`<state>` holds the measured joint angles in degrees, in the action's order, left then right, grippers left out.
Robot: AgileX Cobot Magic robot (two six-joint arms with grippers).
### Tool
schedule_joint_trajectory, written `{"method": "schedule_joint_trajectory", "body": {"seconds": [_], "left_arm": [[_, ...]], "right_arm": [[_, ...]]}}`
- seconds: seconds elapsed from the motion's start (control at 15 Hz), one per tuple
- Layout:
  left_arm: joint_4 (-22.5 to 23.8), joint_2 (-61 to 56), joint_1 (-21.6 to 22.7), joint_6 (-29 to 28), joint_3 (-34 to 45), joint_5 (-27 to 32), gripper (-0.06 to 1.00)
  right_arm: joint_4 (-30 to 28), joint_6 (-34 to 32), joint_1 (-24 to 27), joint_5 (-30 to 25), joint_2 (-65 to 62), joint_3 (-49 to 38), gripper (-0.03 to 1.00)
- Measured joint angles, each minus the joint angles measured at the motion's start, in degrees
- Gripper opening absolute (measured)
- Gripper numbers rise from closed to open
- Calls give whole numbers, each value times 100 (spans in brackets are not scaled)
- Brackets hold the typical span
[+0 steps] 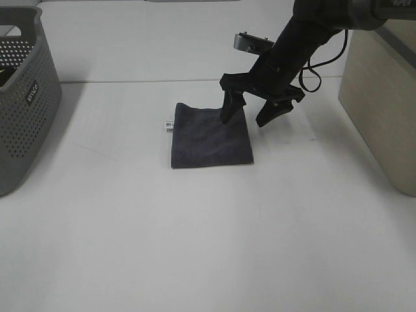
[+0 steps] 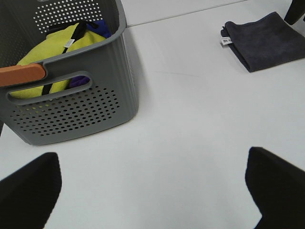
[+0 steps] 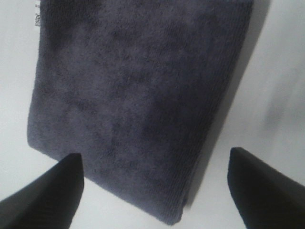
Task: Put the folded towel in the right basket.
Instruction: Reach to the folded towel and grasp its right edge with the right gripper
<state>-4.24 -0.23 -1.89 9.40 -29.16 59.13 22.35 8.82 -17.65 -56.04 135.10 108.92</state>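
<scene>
Folded dark-grey cloth towel: flat on white table, ungripped.
Right gripper: black fingers spread wide, straddling towel's right edge.
Left gripper: fingers spread, empty, well left of towel.
Beige straight-walled basket: right of towel.
Grey perforated plastic basket: left of towel.

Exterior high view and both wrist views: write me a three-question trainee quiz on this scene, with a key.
1. True or false: the right gripper is shut on the folded towel.
2. What shows inside the grey basket? A) a yellow cloth B) bottles C) nothing
3. Fill in: in the exterior high view, the towel's white tag is on its ___ edge.
Key: 1 false, its jaws stand open; 2 A; 3 left.
</scene>
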Motion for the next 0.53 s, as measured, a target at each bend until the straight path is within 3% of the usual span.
{"method": "schedule_joint_trajectory", "body": {"seconds": [0.53], "left_arm": [[0,0,0,0,0,0,99]], "right_arm": [[447,516,235,-143,647,510,77]]}}
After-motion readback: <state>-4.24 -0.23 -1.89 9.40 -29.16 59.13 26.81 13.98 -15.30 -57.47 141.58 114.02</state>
